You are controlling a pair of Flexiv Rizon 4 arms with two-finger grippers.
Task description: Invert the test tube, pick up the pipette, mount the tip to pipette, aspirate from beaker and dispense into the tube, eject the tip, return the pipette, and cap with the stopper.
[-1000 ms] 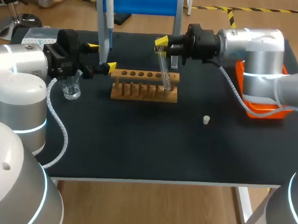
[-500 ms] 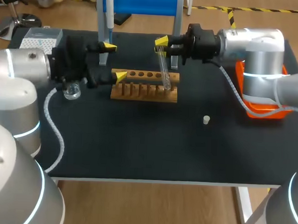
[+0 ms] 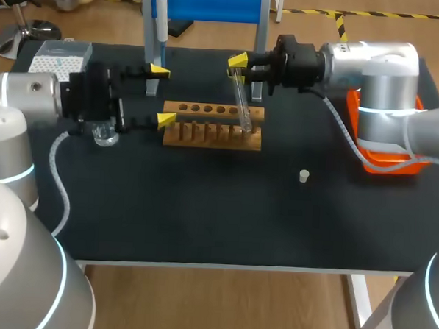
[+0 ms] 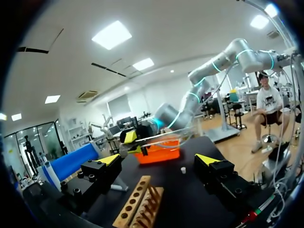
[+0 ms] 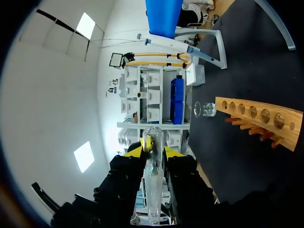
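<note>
Clamping near-level test tube (image 3: 242, 103) high above rack (image 3: 206, 134), right tool (image 3: 239, 67), left tool (image 3: 163, 95) spread wide

Clear glass test tube (image 3: 242, 103) is held about level, one end clamped in the right gripper (image 3: 239, 67) jaws, free end in the air well above the wood rack (image 3: 206, 136). Pipette (image 3: 160, 18) hangs upright on blue stand (image 3: 213, 3) at rear of table (image 3: 202, 215). Small clear beaker (image 3: 105, 134) stands left of rack. White stopper (image 3: 303, 175) lies alone, front-right of rack.
</note>
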